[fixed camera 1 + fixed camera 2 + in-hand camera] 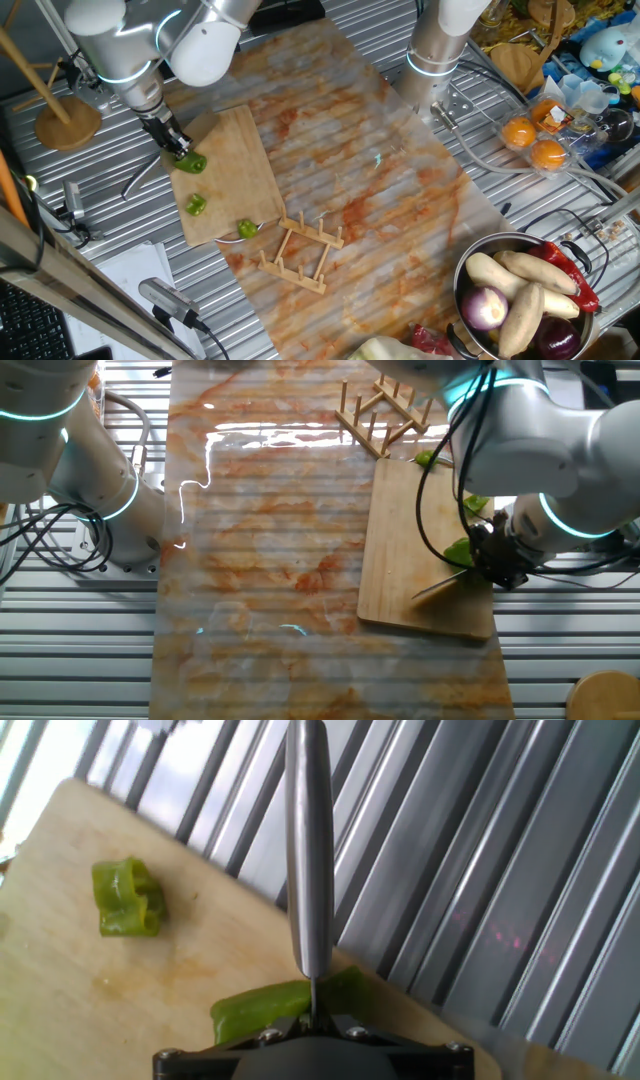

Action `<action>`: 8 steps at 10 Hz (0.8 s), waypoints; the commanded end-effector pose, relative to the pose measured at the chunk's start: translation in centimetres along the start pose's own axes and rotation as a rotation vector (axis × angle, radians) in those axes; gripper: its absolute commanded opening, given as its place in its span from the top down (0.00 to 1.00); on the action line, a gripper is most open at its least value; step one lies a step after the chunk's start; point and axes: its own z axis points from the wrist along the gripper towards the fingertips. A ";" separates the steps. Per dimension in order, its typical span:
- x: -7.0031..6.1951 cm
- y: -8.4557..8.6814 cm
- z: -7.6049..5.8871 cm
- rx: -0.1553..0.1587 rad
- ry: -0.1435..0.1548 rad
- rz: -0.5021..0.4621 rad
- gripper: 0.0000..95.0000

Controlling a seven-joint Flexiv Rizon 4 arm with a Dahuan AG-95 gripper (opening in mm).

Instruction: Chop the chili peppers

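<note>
The chili peppers lie as three green chunks on the bamboo cutting board. One chunk sits right under my gripper; the others lie toward the board's near end. My gripper is shut on a knife, whose handle points out over the board's edge. In the hand view the blade rests on the closest chunk, and another chunk lies to its left. The other fixed view shows the gripper, the blade and the chunk beside it.
A wooden rack stands just off the board's near corner. A metal bowl at the lower right holds pale tubers, onions and long red peppers. A second arm's base and oranges are at the back right, a wooden stand at the left.
</note>
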 end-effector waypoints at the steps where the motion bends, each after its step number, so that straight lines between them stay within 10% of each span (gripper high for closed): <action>1: 0.7 0.1 1.4 -0.008 0.041 -0.001 1.00; 6: 3.1 0.6 1.9 0.017 0.129 -0.029 1.00; 8: 2.4 0.7 2.3 0.018 0.091 -0.016 1.00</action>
